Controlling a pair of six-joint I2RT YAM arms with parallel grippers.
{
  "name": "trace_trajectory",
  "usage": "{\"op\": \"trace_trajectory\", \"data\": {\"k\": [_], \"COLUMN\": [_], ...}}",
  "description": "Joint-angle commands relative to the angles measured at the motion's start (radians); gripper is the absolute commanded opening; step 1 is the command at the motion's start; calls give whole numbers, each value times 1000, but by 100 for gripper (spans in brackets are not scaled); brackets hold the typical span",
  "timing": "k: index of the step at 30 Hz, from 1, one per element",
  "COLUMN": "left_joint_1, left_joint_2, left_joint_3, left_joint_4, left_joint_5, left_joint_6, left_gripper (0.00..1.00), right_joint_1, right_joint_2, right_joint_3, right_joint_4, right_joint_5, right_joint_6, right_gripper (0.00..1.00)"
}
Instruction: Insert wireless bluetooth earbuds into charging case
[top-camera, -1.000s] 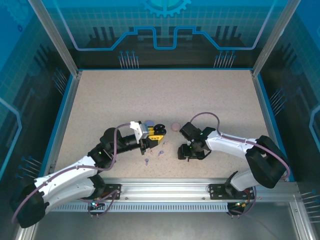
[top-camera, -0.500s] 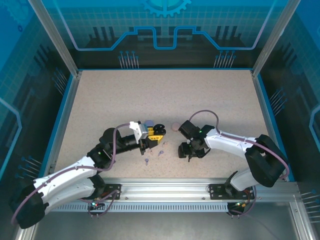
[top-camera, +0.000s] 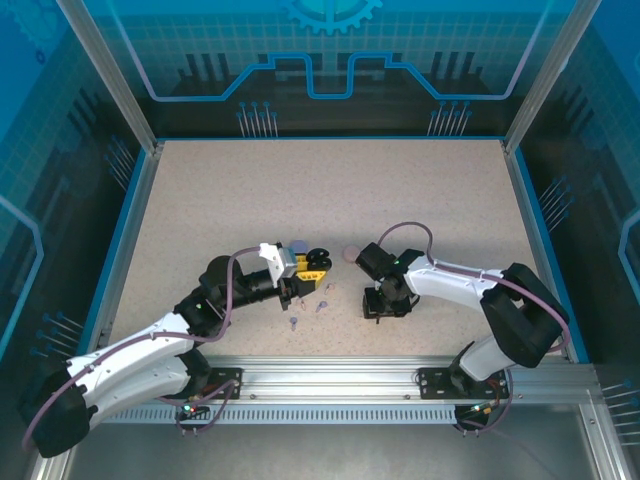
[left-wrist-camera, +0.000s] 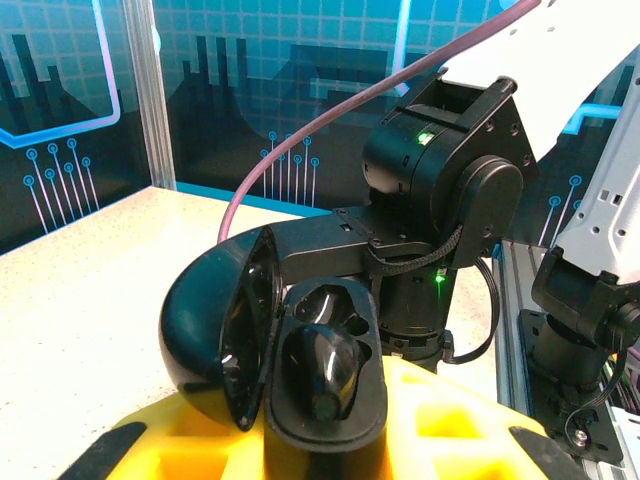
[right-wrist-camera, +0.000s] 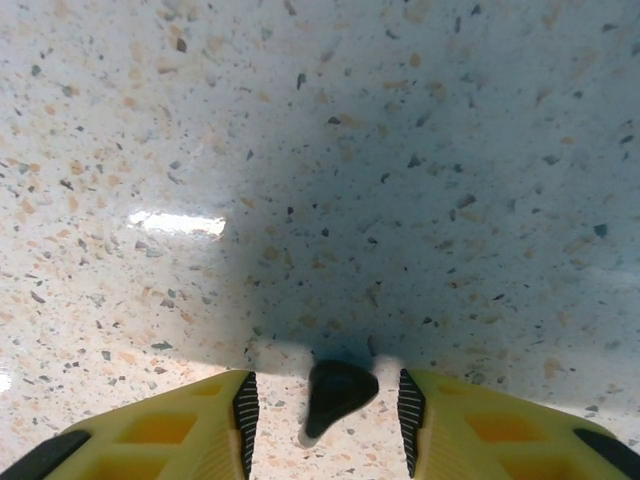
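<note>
Narrowing around black earbud (right-wrist-camera: 338, 392) on table (right-wrist-camera: 300, 150): right gripper (right-wrist-camera: 322, 408) jaws closer than a second ago, gaps remain, pickup imminent. Left gripper (left-wrist-camera: 320, 435) pinches open charging case (left-wrist-camera: 300, 350), awaiting insertion.

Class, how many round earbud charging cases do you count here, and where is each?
3. A black case, open, in the left gripper; a lavender case just beyond that gripper; a pink case to its right, lying free. More may be hidden.

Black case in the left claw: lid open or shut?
Open. The black round charging case has its domed lid swung aside, exposing the earbud wells in the left wrist view.
</note>
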Motion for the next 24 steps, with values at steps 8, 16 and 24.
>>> {"op": "trace_trajectory", "data": {"k": [8, 16, 24], "left_joint_1": [-6, -7, -7], "left_joint_2": [-20, -20, -20], "left_joint_3": [-10, -10, -9], "left_joint_4": [6, 4, 2], "left_joint_5": [-11, -11, -14], "left_joint_6": [17, 15, 21], "left_gripper": [0, 0, 0], "right_joint_1": [-38, -48, -49], "right_joint_2": [14, 45, 61], "right_joint_3": [0, 6, 7], "right_joint_4": [0, -2, 6], "right_joint_5": [-21, -41, -90], "right_joint_6": [14, -1, -8], "right_gripper": [38, 33, 25]}}
